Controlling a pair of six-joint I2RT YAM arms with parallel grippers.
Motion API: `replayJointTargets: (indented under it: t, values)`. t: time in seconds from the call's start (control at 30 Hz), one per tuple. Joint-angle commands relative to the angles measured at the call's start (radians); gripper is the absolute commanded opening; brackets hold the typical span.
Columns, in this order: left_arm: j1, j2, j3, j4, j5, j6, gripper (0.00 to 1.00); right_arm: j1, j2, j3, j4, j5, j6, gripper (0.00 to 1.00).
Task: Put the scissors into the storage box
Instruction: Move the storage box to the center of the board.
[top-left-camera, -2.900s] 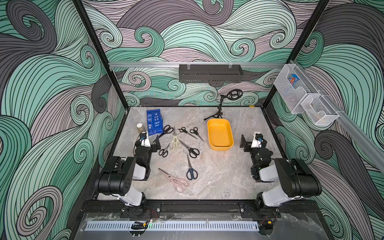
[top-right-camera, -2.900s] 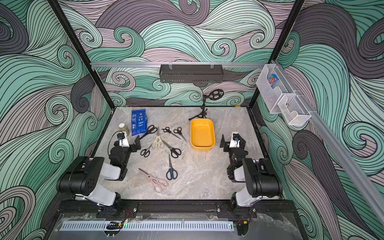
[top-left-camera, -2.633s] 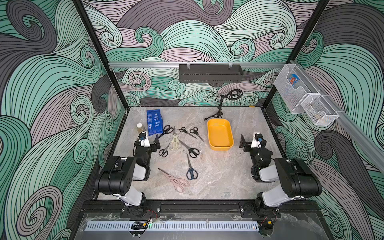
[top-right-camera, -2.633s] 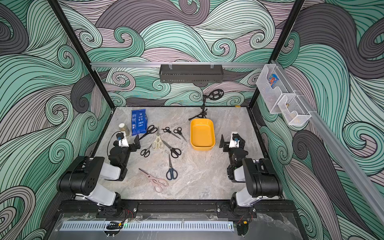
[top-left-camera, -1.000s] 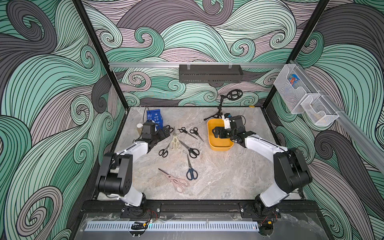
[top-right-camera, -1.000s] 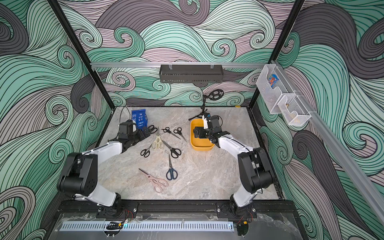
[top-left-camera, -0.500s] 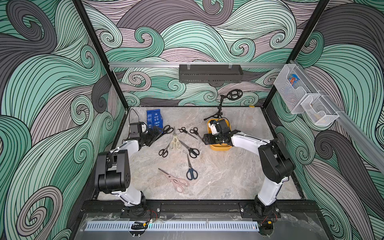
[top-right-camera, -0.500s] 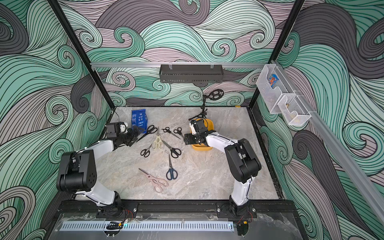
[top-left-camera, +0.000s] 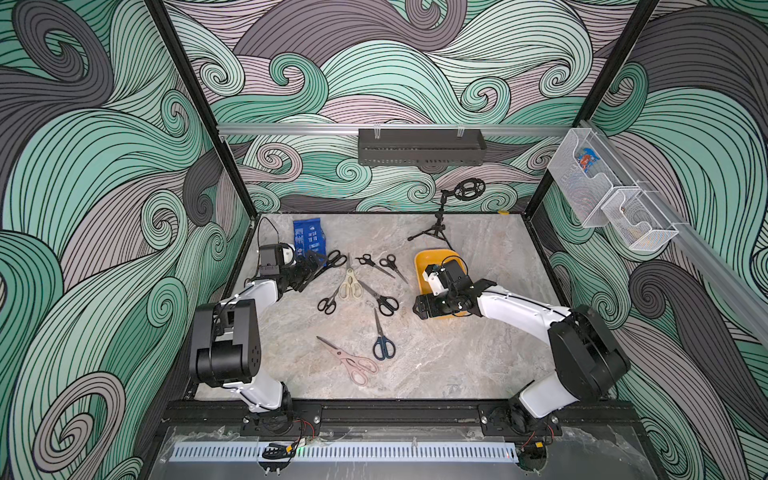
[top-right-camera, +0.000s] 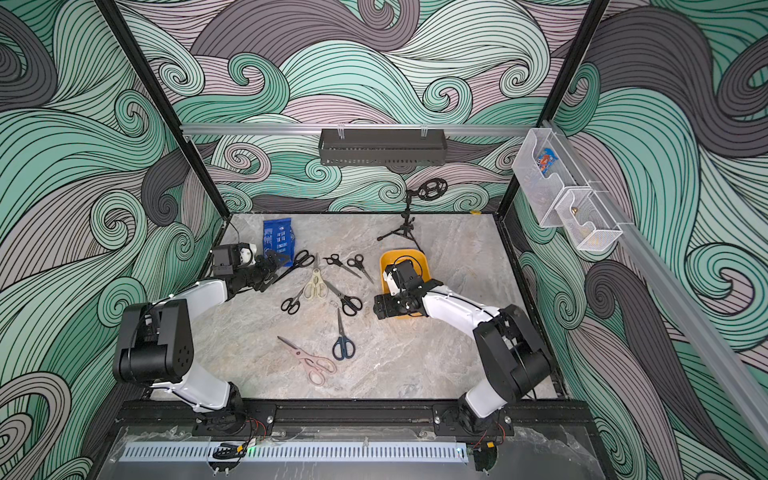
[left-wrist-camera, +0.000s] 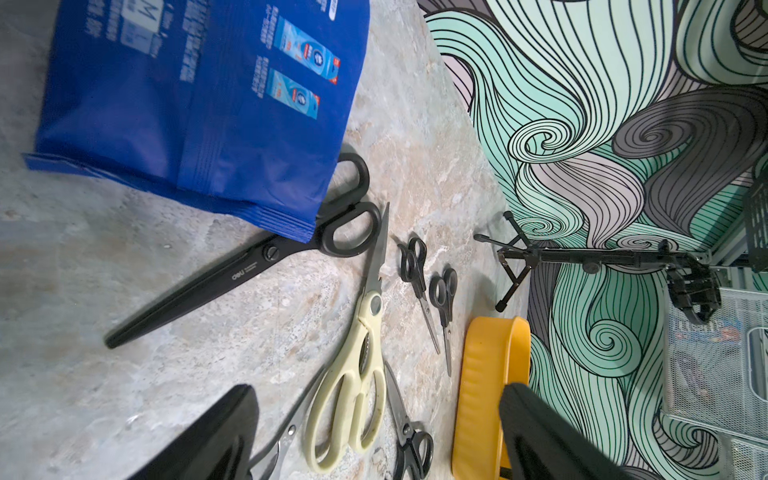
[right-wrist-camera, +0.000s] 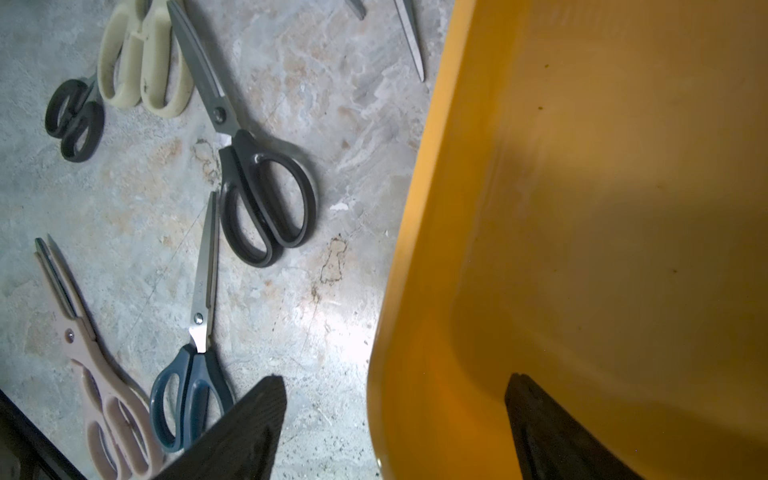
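Note:
Several scissors lie loose on the table in both top views: a long all-black pair (top-left-camera: 332, 264), a cream pair (top-left-camera: 350, 282), a dark-blue pair (top-left-camera: 382, 345) and a pink pair (top-left-camera: 353, 361). The yellow storage box (top-left-camera: 436, 262) holds no scissors where its floor (right-wrist-camera: 602, 208) shows. My left gripper (top-left-camera: 314, 270) is open and empty, low over the table beside the black pair (left-wrist-camera: 249, 270) and pointing at the cream pair (left-wrist-camera: 353, 395). My right gripper (right-wrist-camera: 395, 415) is open astride the box's wall near its front left corner (top-right-camera: 386, 316), one finger inside, one outside.
A blue bag (top-left-camera: 308, 239) lies at the back left, overlapping the long black pair's handles (left-wrist-camera: 345, 216). A small black tripod (top-left-camera: 436, 226) stands behind the box. A dark tray (top-left-camera: 419, 146) and white mesh baskets (top-left-camera: 615, 199) hang on the walls.
Both arms have unfolded from the front and reached inward. Over the last second the right gripper came forward along the box's left side; the left wrist swung left toward the wall.

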Motion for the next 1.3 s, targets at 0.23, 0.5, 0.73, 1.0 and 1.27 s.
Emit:
replayJointTargets:
  t: [0.23, 0.5, 0.73, 1.0, 1.27]
  values:
    - [0.005, 0.002, 0.000, 0.009, 0.024, 0.002, 0.94, 0.045, -0.117, 0.130, -0.108, 0.198, 0.056, 1.00]
    - [-0.038, -0.015, 0.003, -0.034, 0.006, 0.030, 0.94, 0.088, -0.118, 0.222, -0.082, 0.129, 0.017, 0.81]
    - [-0.082, -0.063, -0.017, -0.166, 0.045, 0.096, 0.94, 0.157, 0.020, 0.284, -0.081, 0.137, -0.042, 0.61]
    - [-0.081, -0.096, -0.090, -0.172, 0.008, 0.148, 0.95, 0.217, 0.223, 0.399, -0.138, 0.165, -0.199, 0.54]
    - [-0.041, -0.082, -0.075, -0.164, 0.001, 0.147, 0.95, 0.237, 0.373, 0.517, -0.188, 0.196, -0.307, 0.58]
